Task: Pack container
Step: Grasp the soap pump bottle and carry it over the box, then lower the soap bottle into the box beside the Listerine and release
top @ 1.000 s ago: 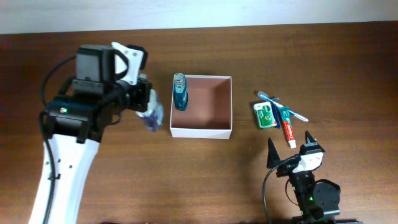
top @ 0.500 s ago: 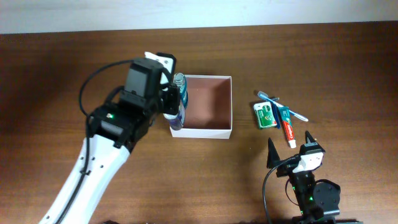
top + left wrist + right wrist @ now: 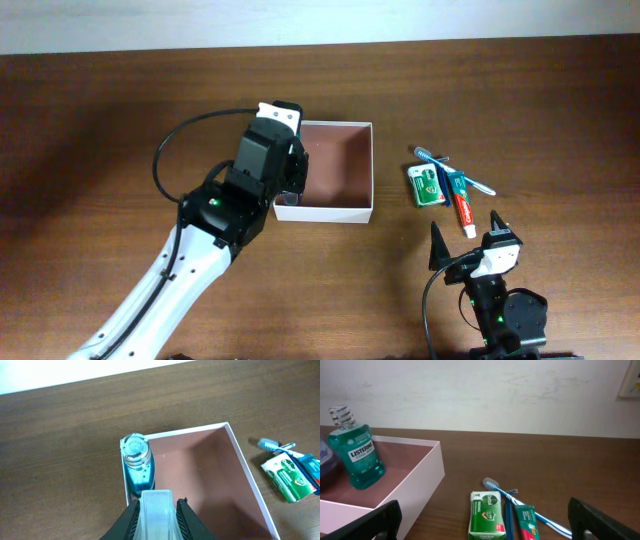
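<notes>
White-walled container (image 3: 325,212), pinkish-brown inside; teal bottle (image 3: 357,460); green-and-white packet (image 3: 426,186).

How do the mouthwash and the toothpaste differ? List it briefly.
The mouthwash stands upright; the toothpaste lies flat. The mouthwash is inside the container, at its left wall; the toothpaste is on the table, right of it. The mouthwash is a clear bottle of teal liquid; the toothpaste is an opaque tube. Both show some teal.
</notes>
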Controlling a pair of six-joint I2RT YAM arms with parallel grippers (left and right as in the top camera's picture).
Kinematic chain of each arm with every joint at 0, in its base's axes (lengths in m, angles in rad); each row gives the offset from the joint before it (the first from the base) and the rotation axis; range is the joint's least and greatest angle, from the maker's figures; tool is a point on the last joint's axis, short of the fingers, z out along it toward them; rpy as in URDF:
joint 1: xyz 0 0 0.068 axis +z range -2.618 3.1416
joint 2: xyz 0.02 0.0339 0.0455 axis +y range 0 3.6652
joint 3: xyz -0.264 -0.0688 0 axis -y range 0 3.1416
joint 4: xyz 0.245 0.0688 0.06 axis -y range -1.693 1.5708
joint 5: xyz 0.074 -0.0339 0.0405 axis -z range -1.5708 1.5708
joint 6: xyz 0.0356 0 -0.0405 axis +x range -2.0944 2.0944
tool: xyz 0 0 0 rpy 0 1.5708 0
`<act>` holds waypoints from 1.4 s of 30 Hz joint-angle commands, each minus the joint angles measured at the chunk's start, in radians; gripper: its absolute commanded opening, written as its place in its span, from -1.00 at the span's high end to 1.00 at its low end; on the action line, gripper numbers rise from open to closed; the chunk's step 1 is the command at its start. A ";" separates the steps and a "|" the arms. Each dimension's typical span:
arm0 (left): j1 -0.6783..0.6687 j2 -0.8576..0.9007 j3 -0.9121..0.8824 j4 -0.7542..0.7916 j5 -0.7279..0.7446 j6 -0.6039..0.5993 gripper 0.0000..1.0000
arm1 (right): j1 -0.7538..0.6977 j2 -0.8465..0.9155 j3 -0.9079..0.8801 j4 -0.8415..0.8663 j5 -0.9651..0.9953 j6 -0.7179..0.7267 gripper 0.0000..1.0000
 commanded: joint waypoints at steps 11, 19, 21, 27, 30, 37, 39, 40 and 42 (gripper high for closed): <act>-0.002 0.006 -0.006 0.041 -0.020 0.007 0.81 | -0.008 -0.007 -0.005 -0.005 -0.002 0.000 -0.97; -0.002 0.071 -0.007 0.041 -0.020 0.007 0.81 | -0.008 -0.007 -0.005 -0.005 -0.002 0.000 -0.97; -0.002 0.082 -0.007 0.042 -0.020 0.007 0.81 | -0.008 -0.007 -0.005 -0.005 -0.002 0.000 -0.98; -0.001 0.116 -0.007 0.040 -0.021 0.007 0.81 | -0.008 -0.007 -0.005 -0.005 -0.002 0.000 -0.97; -0.001 0.150 -0.007 0.038 -0.021 0.007 0.81 | -0.008 -0.007 -0.005 -0.005 -0.002 0.000 -0.97; 0.013 0.163 -0.007 0.038 -0.024 0.007 0.80 | -0.008 -0.007 -0.005 -0.005 -0.002 0.000 -0.97; 0.026 0.163 -0.007 0.026 -0.024 0.007 0.80 | -0.008 -0.007 -0.005 -0.005 -0.002 0.000 -0.97; 0.031 0.165 -0.007 0.022 -0.023 0.006 0.80 | -0.008 -0.007 -0.005 -0.005 -0.002 0.000 -0.97; 0.034 0.172 -0.007 0.019 -0.021 0.006 0.80 | -0.008 -0.007 -0.005 -0.005 -0.002 0.000 -0.97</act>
